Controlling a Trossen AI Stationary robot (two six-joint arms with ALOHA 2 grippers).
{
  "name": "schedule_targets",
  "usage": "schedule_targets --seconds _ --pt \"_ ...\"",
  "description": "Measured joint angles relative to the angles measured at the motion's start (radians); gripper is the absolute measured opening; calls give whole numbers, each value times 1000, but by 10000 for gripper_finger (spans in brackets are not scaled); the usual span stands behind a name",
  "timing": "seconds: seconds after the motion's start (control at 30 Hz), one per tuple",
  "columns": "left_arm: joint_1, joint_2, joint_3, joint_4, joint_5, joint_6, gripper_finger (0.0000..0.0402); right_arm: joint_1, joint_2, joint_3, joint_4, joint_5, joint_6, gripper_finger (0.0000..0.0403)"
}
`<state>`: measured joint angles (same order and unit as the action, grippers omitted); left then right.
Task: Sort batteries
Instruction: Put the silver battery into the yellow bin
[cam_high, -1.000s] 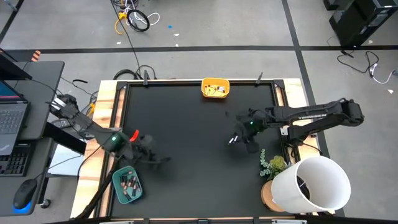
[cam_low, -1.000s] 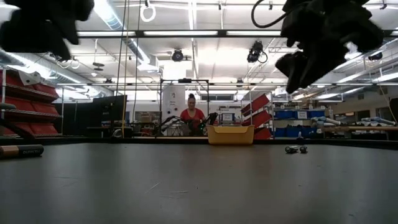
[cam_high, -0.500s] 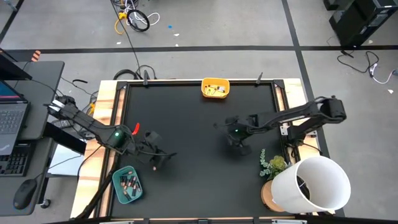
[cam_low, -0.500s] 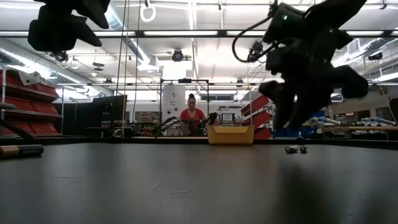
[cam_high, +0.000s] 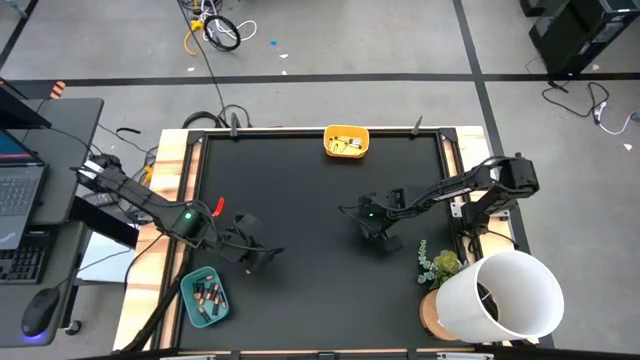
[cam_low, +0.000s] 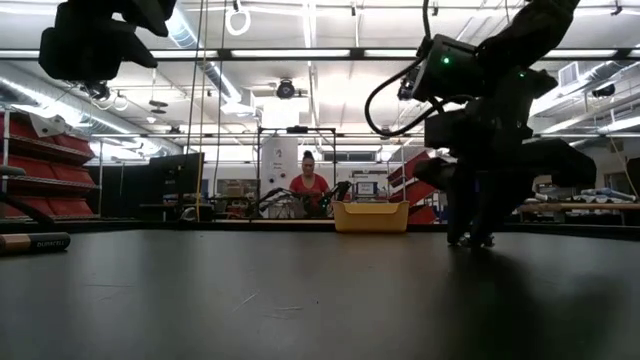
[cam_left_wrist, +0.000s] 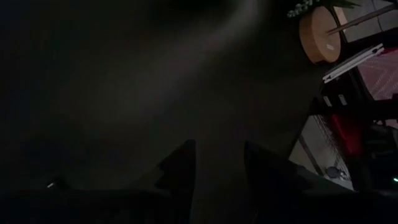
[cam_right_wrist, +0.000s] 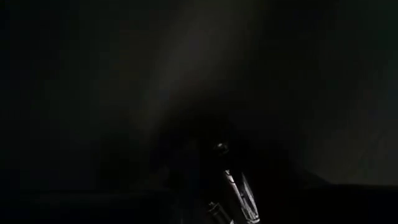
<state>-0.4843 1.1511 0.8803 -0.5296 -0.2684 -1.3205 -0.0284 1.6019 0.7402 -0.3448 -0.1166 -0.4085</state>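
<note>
Black mat (cam_high: 300, 200): covers the table, with bare stretches on all sides of both grippers.
Batteries: tiny cylinders; copper-and-black ones fill the teal tray (cam_high: 204, 297) just beside and below the left gripper; others sit in the yellow tray (cam_high: 346, 141) at the far edge.
Two batteries (cam_right_wrist: 239, 190): silvery, right at the right gripper's fingertips.
Right gripper (cam_high: 375, 228): down at the mat, mid-table; grip cannot be told.
Left gripper (cam_high: 255, 255): raised, fingers slightly parted, holding nothing.

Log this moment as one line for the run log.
right gripper: down at table over batteries | left gripper: raised near teal tray, empty | yellow tray: far edge, holds batteries
</note>
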Motion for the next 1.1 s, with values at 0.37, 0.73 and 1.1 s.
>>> schedule_targets --seconds 0.37,0.73,1.1 --pt "-1 0 0 18 54 -1 152 -49 29 -2 67 4 -71 13" --pt "3 0 0 16 83 -1 152 -143 38 -9 285 -53 65 1" --pt "101 2 0 14 -168 6 152 -190 -33 -7 509 -192 341 1"
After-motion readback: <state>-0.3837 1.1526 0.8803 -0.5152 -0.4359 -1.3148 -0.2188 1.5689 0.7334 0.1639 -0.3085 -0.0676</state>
